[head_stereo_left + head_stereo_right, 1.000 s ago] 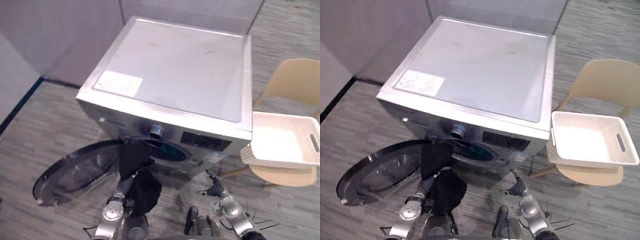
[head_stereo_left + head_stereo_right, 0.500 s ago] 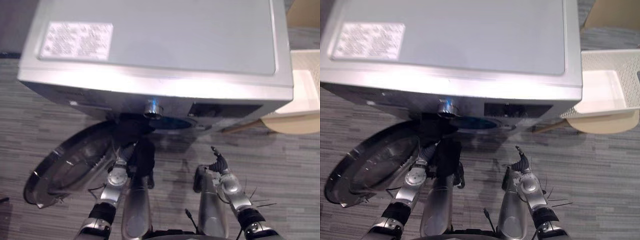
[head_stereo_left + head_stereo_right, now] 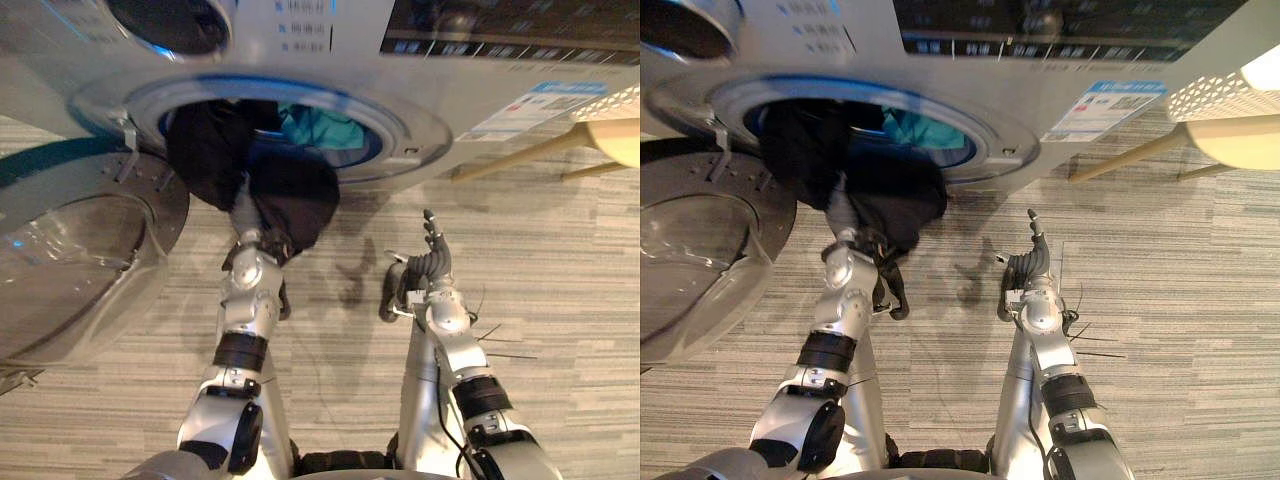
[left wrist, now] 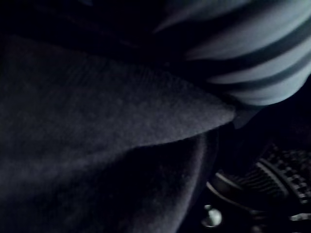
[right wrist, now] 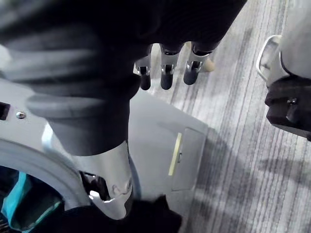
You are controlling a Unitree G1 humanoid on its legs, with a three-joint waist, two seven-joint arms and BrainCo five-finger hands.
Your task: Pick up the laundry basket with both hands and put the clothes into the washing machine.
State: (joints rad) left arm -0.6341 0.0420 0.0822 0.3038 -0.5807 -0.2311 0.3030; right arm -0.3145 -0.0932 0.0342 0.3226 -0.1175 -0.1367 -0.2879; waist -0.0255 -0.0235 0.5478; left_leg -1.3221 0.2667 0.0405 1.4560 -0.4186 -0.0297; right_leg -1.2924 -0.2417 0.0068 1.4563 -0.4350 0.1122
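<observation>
Fingers of left hand hid under black garment, grip untellable; garment draped from washing machine drum mouth, 12 o'clock of that hand. Right hand fingers relaxed apart, empty, 3 o'clock.

Left hand buried in black garment, washing machine cropped above

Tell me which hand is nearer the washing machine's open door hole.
Left. The left hand is at the opening, under the black garment hanging from it; the right hand hangs over the floor, lower and off to the right.
</observation>
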